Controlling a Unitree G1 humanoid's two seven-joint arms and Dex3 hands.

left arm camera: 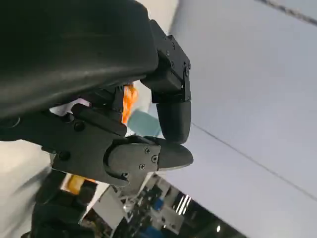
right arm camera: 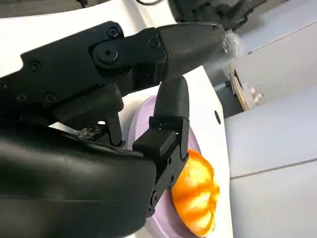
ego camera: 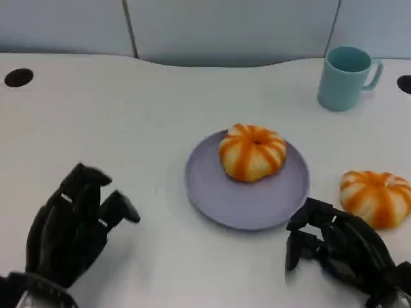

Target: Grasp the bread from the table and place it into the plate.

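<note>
A round orange-and-cream striped bread roll (ego camera: 252,151) sits upright on the lilac plate (ego camera: 212,186), toward its far side. A second, matching bread roll (ego camera: 376,196) (same pumpkin-like ridges) lies on the table just right of the plate.

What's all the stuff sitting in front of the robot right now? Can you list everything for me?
Table: one, white, spread under everything, with a dark round hole near each far corner.
Plate: one, lilac, middle of the table.
Bread on the plate: one, orange and cream stripes, toward the plate's far side.
Bread on the table: one, same stripes, right of the plate, just beyond the right robot hand.
Mug: one, teal, upright, far right of the table.
Wall panels: pale grey, behind the table.
Left robot hand: black, near left, holding nothing.
Right robot hand: black, near right, holding nothing.
</note>
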